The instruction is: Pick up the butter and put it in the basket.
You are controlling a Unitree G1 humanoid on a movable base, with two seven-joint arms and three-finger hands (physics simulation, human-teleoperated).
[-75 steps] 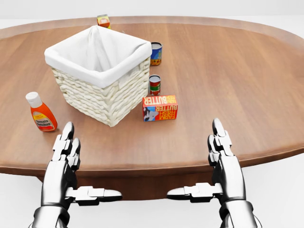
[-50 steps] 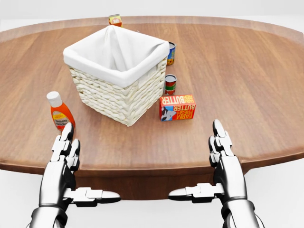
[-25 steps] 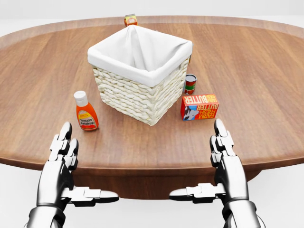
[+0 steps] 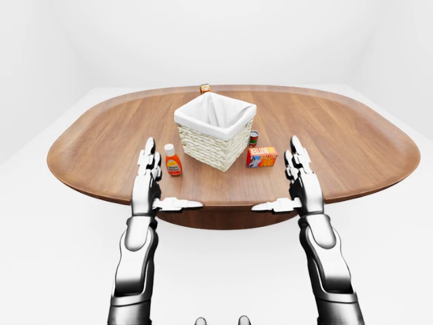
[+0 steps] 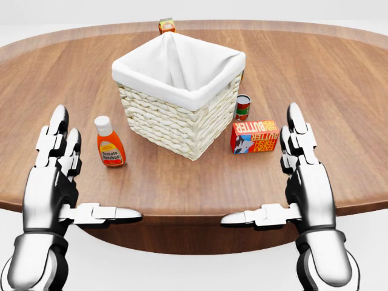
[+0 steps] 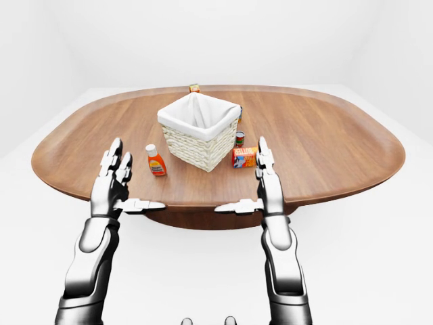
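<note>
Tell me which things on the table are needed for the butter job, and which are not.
Needed: butter box; basket; right hand, open and nearest the butter.

Not needed: ketchup bottle; red can beside the basket; small box at the table's top edge.

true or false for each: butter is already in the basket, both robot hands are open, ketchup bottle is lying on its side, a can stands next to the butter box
1. The butter is already in the basket. False: it sits on the table, to the basket's right in the head view.
2. The left robot hand and right robot hand are both open. True.
3. The ketchup bottle lies on its side. False: it stands upright, left of the basket.
4. A can stands just above the butter in the head view. True.
</note>
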